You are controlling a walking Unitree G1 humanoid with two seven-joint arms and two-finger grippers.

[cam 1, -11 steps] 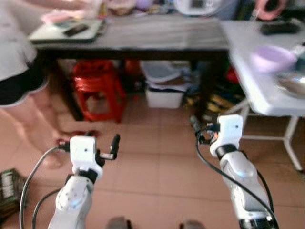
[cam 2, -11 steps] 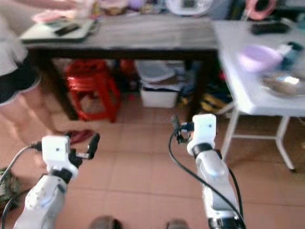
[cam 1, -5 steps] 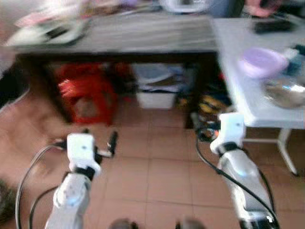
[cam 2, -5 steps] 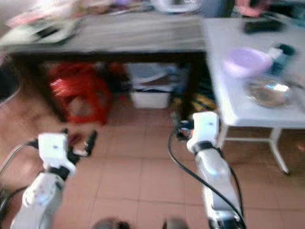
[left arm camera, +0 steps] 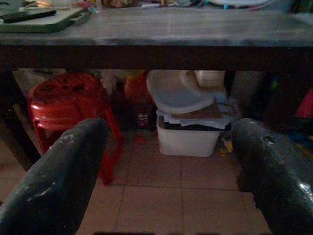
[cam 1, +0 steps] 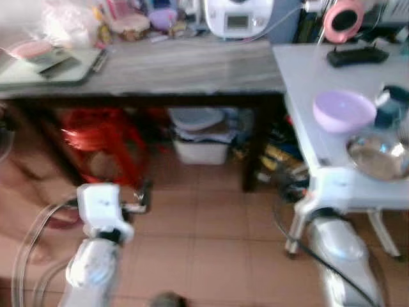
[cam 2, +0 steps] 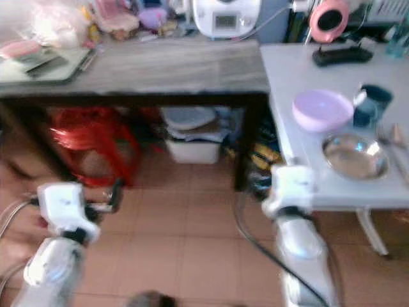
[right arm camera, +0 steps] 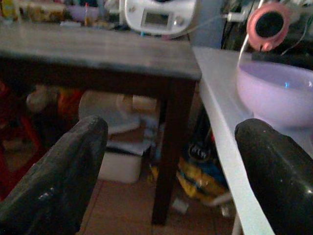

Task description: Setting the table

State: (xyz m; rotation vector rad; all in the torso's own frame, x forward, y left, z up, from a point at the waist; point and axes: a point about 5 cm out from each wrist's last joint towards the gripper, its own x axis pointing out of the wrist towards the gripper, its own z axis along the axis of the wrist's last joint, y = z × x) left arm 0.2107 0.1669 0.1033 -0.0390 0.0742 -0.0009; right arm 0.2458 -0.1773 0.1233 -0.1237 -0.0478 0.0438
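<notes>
A lilac bowl (cam 1: 343, 110) stands on the white table (cam 1: 300, 83) to my right. Beside it are a teal cup (cam 1: 390, 109) and a shiny steel dish (cam 1: 379, 157). My left gripper (left arm camera: 168, 129) is open and holds nothing. It hangs over the tiled floor, facing the red stool (left arm camera: 68, 98) under the dark wooden table (cam 1: 160, 67). My right gripper (right arm camera: 171, 127) is also open with nothing in it. It sits low by the white table's near corner, and the lilac bowl (right arm camera: 276, 90) lies just beyond one finger.
The dark table carries a tray (cam 1: 48, 64), bags, jars and a white appliance (cam 1: 238, 16). Under it are white tubs (cam 1: 201, 134). A pink round object (cam 1: 343, 19) and a black item (cam 1: 356, 56) sit at the white table's far end. A person's leg (cam 1: 19, 192) is at the left.
The whole picture has shifted, so the camera moved closer to the tables and the white table's corner. The person has slid toward the left edge. Both grippers stay open.
</notes>
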